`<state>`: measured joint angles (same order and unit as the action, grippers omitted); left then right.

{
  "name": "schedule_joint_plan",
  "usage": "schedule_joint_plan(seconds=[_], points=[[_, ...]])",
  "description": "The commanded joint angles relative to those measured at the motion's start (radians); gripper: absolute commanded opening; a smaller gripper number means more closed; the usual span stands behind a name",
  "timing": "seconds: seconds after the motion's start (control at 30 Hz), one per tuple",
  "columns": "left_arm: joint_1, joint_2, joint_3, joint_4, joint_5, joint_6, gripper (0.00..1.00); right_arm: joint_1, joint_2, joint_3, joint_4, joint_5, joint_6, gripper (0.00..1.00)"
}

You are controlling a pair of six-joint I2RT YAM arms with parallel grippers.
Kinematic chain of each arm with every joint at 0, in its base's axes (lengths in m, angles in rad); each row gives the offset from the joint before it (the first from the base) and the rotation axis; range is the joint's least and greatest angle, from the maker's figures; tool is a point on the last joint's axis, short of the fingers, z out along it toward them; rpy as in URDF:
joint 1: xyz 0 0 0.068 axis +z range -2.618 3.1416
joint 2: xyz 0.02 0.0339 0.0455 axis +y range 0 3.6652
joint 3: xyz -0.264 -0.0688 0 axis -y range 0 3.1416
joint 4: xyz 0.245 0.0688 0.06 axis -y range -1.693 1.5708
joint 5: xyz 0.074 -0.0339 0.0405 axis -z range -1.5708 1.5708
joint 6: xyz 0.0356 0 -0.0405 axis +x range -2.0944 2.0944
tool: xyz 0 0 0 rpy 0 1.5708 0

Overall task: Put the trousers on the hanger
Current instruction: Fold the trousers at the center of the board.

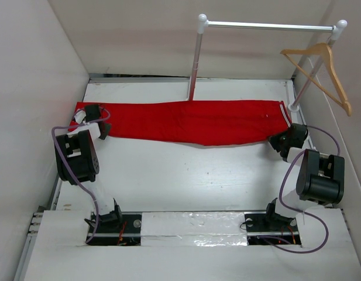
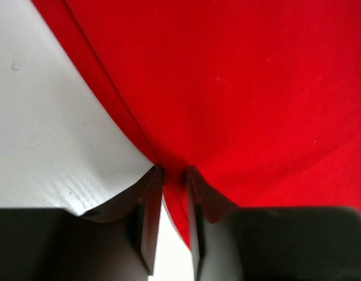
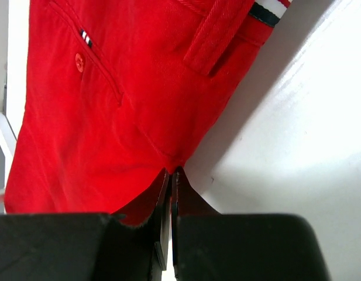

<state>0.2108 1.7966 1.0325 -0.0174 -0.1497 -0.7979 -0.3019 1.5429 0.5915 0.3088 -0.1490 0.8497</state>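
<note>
The bright red, long-legged cloth trousers (image 1: 192,122) lie flat and lengthwise across the far half of the white table (image 1: 186,175), with the white-striped waistband at the right end. The right wrist view shows a buttoned pocket and a belt loop. The left gripper (image 1: 93,112) is closing on the left end of the cloth, and the right gripper (image 1: 284,140) pinches the waistband corner. The light tan wooden triangular hanger (image 1: 325,49) hangs on the white-and-metal rail (image 1: 268,26), far right.
</note>
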Motion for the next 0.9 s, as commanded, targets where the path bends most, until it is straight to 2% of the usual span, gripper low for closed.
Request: schedule_joint_plan(seconds=[0.0,0.03,0.07,0.23,0.37,0.53,0.7,0.87], points=[[0.002,0.029,0.027,-0.006,0.027,0.009,0.15,0.001,-0.055,-0.03,0.079,0.022,-0.006,0.0],[0.002,0.03,0.035,-0.003,0.033,0.014,0.04,0.001,-0.063,-0.039,0.087,0.022,-0.006,0.0],[0.002,0.035,0.037,-0.003,0.035,0.017,0.0,0.001,-0.081,-0.048,0.09,0.022,-0.006,0.0],[0.002,-0.002,0.0,-0.025,-0.016,0.02,0.0,0.001,-0.155,-0.117,0.085,0.051,-0.014,0.0],[0.002,-0.129,-0.084,-0.052,-0.1,0.013,0.0,-0.023,-0.211,-0.177,0.087,0.055,-0.027,0.0],[0.002,-0.259,-0.17,-0.121,-0.155,0.006,0.0,-0.115,-0.315,-0.26,0.057,0.003,-0.055,0.0],[0.002,-0.439,-0.285,-0.177,-0.2,-0.047,0.0,-0.212,-0.578,-0.341,-0.077,-0.046,-0.13,0.0],[0.002,-0.679,-0.449,-0.188,-0.222,-0.101,0.0,-0.284,-0.84,-0.361,-0.312,-0.115,-0.207,0.0]])
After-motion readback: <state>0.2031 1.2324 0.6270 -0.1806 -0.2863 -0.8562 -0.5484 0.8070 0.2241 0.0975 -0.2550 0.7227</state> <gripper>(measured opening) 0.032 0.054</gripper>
